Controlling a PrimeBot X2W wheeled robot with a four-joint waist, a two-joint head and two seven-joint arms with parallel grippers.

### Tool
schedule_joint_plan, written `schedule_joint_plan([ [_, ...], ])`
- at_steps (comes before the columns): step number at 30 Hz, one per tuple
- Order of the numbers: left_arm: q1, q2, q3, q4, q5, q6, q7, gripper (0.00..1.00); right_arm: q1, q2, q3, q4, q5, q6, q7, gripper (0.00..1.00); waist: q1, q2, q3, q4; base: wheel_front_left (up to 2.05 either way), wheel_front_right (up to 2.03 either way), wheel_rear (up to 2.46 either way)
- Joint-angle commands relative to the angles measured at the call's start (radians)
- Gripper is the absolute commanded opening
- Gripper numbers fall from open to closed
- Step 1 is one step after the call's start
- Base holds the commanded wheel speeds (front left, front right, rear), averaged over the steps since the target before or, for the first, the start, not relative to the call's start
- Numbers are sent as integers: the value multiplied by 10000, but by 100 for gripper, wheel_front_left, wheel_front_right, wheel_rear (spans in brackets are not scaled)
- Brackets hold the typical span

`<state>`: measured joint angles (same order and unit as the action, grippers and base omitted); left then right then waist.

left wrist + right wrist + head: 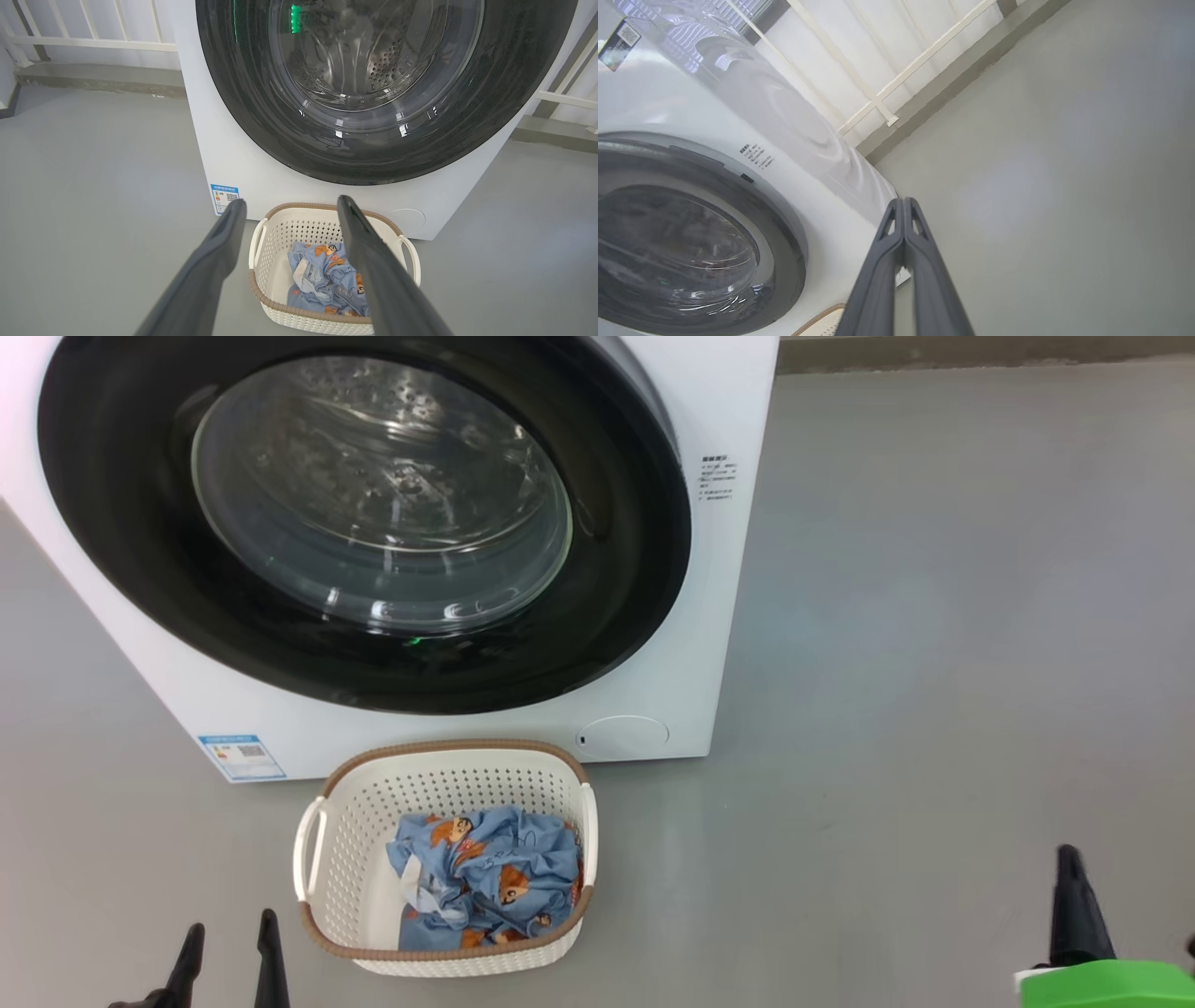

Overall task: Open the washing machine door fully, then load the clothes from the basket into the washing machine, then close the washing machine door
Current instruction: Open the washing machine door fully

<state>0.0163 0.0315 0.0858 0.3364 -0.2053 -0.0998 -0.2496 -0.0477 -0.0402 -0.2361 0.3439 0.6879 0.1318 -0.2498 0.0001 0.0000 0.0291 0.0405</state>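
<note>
The white washing machine (719, 616) stands ahead, its glossy black door (121, 523) lying flat against the front. Through the glass window (373, 56) the steel drum shows. On the floor before it sits the cream basket (364, 821) holding light blue clothes (495, 877) with orange figures. My left gripper (229, 943) is open at the lower left, short of the basket and holding nothing; in the left wrist view its fingers (219, 252) frame the basket (280, 242). My right gripper (1069, 868) is shut and empty, off to the right; its fingertips (903, 205) meet beside the machine (714, 121).
Grey floor (934, 663) spreads wide to the right of the machine and around the basket. A white railing (84, 42) and a low kerb run behind the machine. A blue label (241, 756) marks the machine's lower left corner.
</note>
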Motion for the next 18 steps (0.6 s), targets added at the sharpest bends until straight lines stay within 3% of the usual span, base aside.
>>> schedule_joint_plan([
  [1, -189, 187, 272, -292, 84, 27, -122, 100, -494, -104, 79, 41, 616, -11, -120, 0, 0, 0, 83, 63, 0, 0, 0],
  [9, -392, 187, 240, -413, 171, -55, -122, 100, -1577, -164, -862, 1181, 3119, -11, -120, 0, 0, 0, 665, 235, 0, 0, 0],
  [13, -563, 187, 195, -497, 176, -109, -122, 100, -2214, -584, -768, 1387, 5029, -11, -68, 0, 0, 0, 1086, 326, 0, 0, 0],
  [18, -851, 187, 104, -568, 208, -177, -122, 100, -2950, -1365, -610, 1261, 7223, -11, 831, 0, 0, 0, 1677, 456, 0, 0, 0],
])
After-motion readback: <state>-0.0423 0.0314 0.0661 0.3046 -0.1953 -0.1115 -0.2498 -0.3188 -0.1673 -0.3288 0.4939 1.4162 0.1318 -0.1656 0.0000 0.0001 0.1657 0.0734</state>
